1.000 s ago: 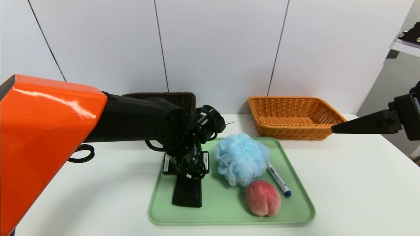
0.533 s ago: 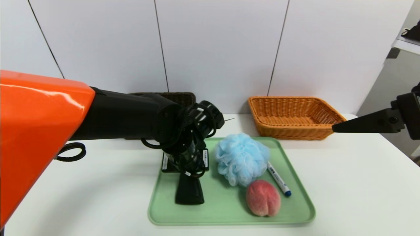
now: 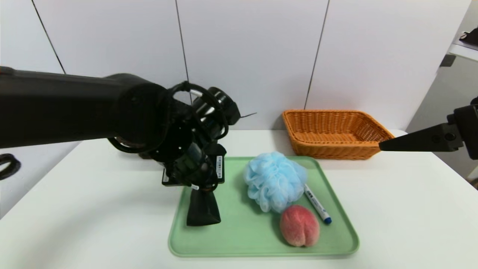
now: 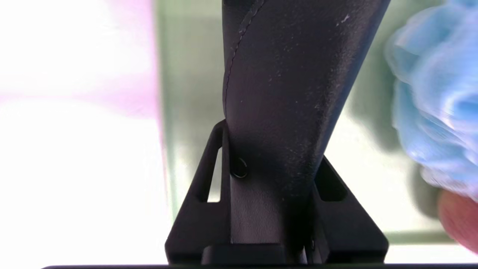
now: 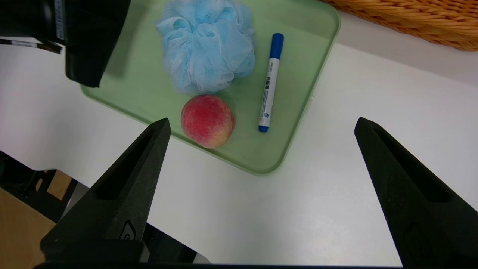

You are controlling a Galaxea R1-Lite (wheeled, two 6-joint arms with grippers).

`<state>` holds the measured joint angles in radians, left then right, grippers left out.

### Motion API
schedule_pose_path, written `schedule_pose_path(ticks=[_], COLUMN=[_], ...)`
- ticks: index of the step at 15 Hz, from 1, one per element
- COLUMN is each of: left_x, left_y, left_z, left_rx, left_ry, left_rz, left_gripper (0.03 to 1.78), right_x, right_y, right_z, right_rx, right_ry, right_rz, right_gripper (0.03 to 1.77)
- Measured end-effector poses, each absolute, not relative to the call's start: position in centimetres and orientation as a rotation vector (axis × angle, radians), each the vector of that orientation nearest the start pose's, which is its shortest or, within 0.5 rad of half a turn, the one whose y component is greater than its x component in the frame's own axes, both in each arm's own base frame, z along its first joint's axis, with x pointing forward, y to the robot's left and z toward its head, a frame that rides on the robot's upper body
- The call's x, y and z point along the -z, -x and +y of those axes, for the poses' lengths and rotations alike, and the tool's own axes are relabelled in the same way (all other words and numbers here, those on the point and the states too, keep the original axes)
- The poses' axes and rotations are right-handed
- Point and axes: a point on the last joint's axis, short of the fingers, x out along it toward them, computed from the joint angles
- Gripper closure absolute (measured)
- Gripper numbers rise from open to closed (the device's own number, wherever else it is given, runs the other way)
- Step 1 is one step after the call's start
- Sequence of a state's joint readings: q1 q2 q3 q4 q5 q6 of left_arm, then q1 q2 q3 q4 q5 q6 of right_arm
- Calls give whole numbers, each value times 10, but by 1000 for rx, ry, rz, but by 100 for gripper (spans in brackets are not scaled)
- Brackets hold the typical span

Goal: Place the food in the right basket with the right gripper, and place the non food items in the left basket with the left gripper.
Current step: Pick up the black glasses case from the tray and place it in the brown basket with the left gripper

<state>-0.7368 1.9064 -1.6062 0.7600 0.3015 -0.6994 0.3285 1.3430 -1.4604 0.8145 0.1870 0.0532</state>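
Left pincer angled downward, clamping black case above tray

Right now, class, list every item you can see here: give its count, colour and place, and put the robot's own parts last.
Tray: one, pale green, mid-table.
Black case: one, hanging from the left gripper over the tray's left side.
Bath pouf: one, light blue, on tray.
Marker: one, white with blue cap, on tray beside pouf.
Peach: one, pink-red, tray's near side.
Orange basket: one, far right.
Left gripper: black, shut on case.
Right gripper: black, open, at the table's right side.
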Motion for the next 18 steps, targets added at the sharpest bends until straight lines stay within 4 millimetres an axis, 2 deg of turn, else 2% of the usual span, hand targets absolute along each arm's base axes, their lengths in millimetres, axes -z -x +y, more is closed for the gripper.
schedule_pose_path(ticks=[4, 6, 8, 10, 13, 15, 18], left_x=[-265, -287, -305, -318, -326, -330, -332], left_y=[-226, -213, -212, -220, -247, -268, -299], left_z=[-196, -178, -155, -130, -94, -78, -64], left_rx=[138, 196, 223, 224, 213, 225, 269], left_ry=[132, 70, -34, -161, -371, -506, -660], left_rz=[875, 803, 727, 668, 623, 595, 546], left_gripper=[130, 130, 130, 133, 133, 133, 133], right_x=[-323, -323, -323, -324, -325, -326, -326], right_y=[-164, -164, -163, -162, -160, -157, -156], right_z=[60, 60, 60, 60, 59, 59, 58], right_rx=[-475, -474, -476, -478, -484, -502, -503], right_ry=[-1, -1, -1, -1, -2, -8, -9], right_rz=[713, 712, 710, 706, 699, 695, 693], right_gripper=[10, 10, 10, 10, 10, 10, 10])
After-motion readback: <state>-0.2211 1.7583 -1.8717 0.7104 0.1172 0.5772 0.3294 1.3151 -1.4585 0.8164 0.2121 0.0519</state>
